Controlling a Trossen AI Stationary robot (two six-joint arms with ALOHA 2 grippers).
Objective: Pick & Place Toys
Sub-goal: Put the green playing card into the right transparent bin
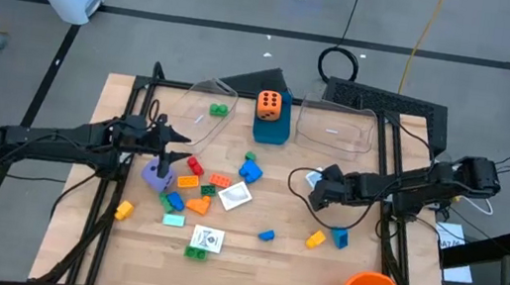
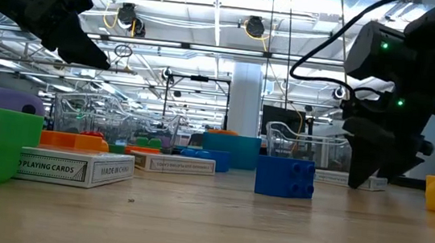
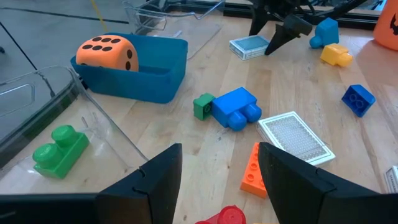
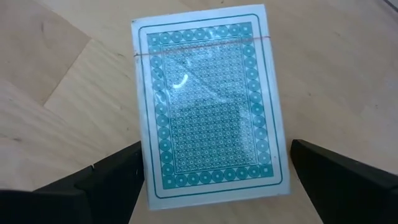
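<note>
A: Where is the right gripper (image 4: 211, 168)?
B: Its dark fingers spread apart either side of a flat, glossy teal-patterned card pack (image 4: 208, 106) on the pale wooden table (image 1: 248, 266).
A: And the left gripper (image 3: 217, 171)?
B: Half-parted, empty, above scattered knobbly plastic bricks (image 1: 190, 188); farther off, an orange dotted die (image 1: 269, 104) sits in a blue box (image 1: 272, 130)

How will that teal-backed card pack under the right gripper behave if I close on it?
The card pack lies flat on the table, so the open right gripper, straddling it, probably must catch its thin edges. Its glossy wrap glints, so it may slip. It looks like a rigid little box, likely stiff and light, unlikely to roll.
</note>
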